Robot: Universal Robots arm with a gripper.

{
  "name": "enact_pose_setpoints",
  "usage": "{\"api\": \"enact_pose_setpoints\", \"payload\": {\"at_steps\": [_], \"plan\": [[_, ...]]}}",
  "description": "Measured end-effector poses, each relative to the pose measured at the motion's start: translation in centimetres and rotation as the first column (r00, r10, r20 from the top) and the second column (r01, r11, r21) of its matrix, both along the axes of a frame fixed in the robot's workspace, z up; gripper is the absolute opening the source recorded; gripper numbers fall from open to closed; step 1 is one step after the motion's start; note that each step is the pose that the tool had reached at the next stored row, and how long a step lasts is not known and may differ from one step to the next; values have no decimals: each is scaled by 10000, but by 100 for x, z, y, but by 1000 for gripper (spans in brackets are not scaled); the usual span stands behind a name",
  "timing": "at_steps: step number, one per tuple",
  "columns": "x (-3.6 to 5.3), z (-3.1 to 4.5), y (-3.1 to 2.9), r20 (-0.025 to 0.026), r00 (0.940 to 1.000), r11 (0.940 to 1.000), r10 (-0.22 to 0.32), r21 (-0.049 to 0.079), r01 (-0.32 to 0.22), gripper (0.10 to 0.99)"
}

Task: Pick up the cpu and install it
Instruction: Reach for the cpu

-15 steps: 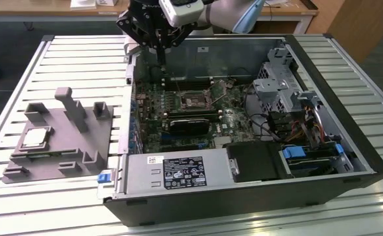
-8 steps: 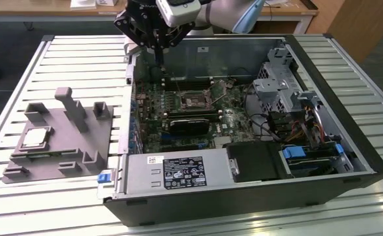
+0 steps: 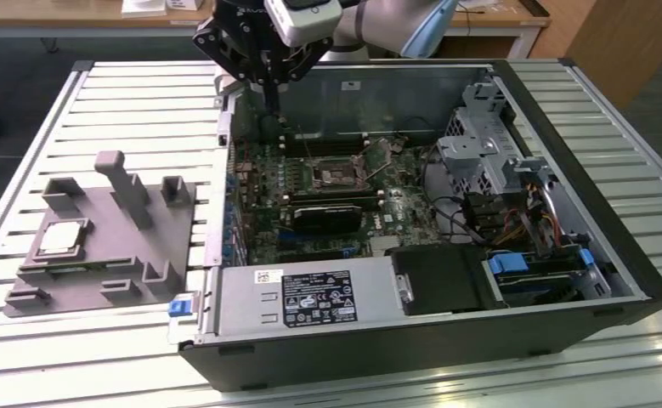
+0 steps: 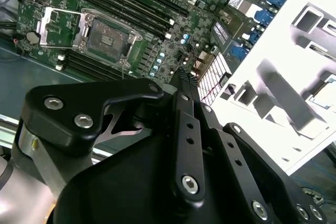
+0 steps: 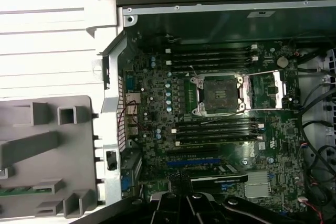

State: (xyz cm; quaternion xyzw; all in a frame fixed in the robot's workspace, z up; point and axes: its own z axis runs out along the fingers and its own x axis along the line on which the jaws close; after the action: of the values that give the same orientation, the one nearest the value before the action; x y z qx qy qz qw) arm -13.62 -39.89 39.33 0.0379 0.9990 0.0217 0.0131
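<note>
Your gripper [image 3: 273, 109] hangs near the top of the exterior view, above the upper left corner of the open computer case [image 3: 602, 183]. Its fingers are closed tip to tip and nothing is held between them. In the second wrist view the gripper [image 4: 184, 74] shows the same closed tips over the edge of the motherboard [image 4: 173, 22], while its black body hides the lower part of the scene. The arm [image 3: 393, 21] is cut off by the top edge of the exterior view.

The cpu [image 3: 61, 238] lies flat on the grey fixture [image 3: 138, 229], at the exterior view's left and well apart from the gripper. The fixture rests on the slatted bench [image 3: 138, 102], just beside the case. In the second wrist view the fixture [image 4: 294, 61] is washed out to white, so you cannot make out what sits on it. In the first wrist view the fixture [image 5: 47, 145] is cut off by the frame edge.

The socket [image 3: 336, 177] sits in the middle of the motherboard, bare, with its metal frame [image 5: 268, 90] swung open beside it. You can see the socket in both wrist views [image 4: 107, 38] [image 5: 219, 94]. In the exterior view the silver power supply [image 3: 308, 297] covers the near part of the case interior.
</note>
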Motion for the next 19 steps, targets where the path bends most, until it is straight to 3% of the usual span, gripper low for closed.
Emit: {"api": "enact_pose_setpoints", "payload": {"at_steps": [19], "plan": [[-137, 0, 0, 0, 10000, 10000, 0, 0, 0, 106]]}}
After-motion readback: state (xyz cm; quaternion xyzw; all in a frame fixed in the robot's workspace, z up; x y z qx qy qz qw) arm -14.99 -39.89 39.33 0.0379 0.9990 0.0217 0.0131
